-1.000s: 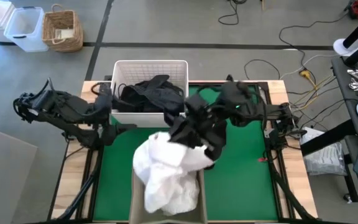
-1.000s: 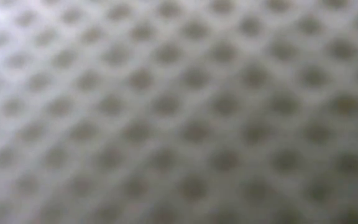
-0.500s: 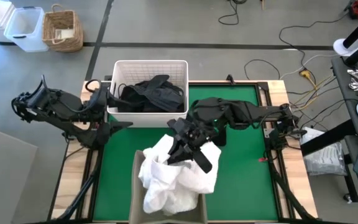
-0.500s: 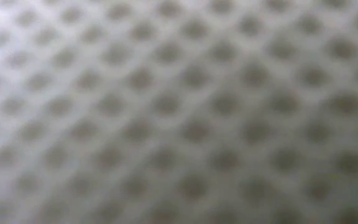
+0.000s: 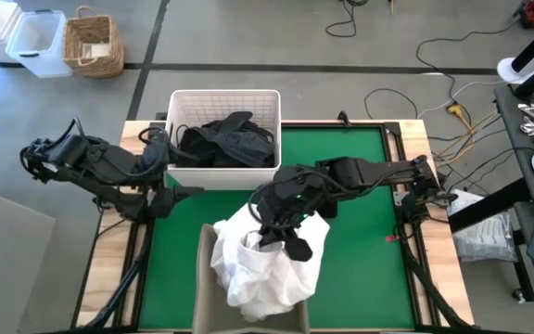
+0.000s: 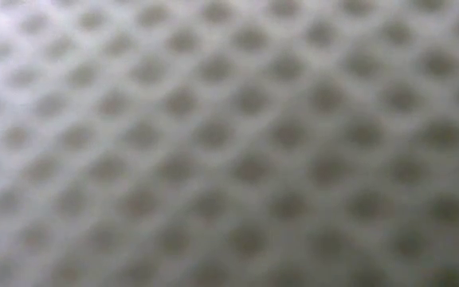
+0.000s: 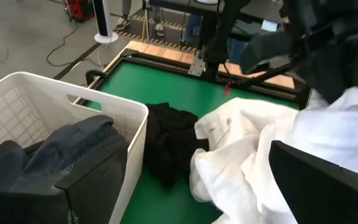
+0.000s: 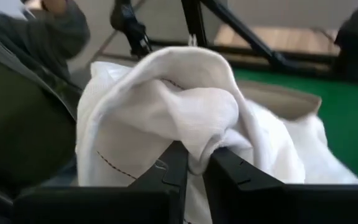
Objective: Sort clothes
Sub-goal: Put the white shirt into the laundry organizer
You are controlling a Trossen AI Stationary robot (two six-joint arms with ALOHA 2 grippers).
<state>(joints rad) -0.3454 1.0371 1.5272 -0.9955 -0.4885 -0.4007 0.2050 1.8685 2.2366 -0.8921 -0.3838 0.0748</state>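
A white garment [image 5: 267, 269] lies bunched in a tan bin [image 5: 206, 278] at the table's near edge, with my right gripper [image 5: 269, 232] shut on its top. Dark clothes [image 5: 225, 141] fill a white basket [image 5: 225, 97] at the far edge. A black garment [image 7: 166, 149] lies on the green mat beside the basket's near wall. My left gripper [image 7: 204, 193] hovers open near the basket's near left corner, touching nothing. My right gripper pinches a raised fold of the white garment [image 8: 197, 146] between its two fingers [image 8: 174, 171]. The fingers slant downward from the table's right side. Below the fold the cloth is slack and rests heaped in the tan bin [image 8: 291, 98].
The right arm [image 5: 369, 172] stretches across the green mat [image 5: 369, 241] from the table's right edge. The low view shows only a blurred mesh pattern [image 6: 229, 143]. Off the table stand a wicker basket [image 5: 94, 44] and a plastic tub [image 5: 40, 42].
My right gripper has come down toward the near edge and tipped, still holding the white garment. The garment, held higher a second ago, has sunk and bunched into the tan bin.
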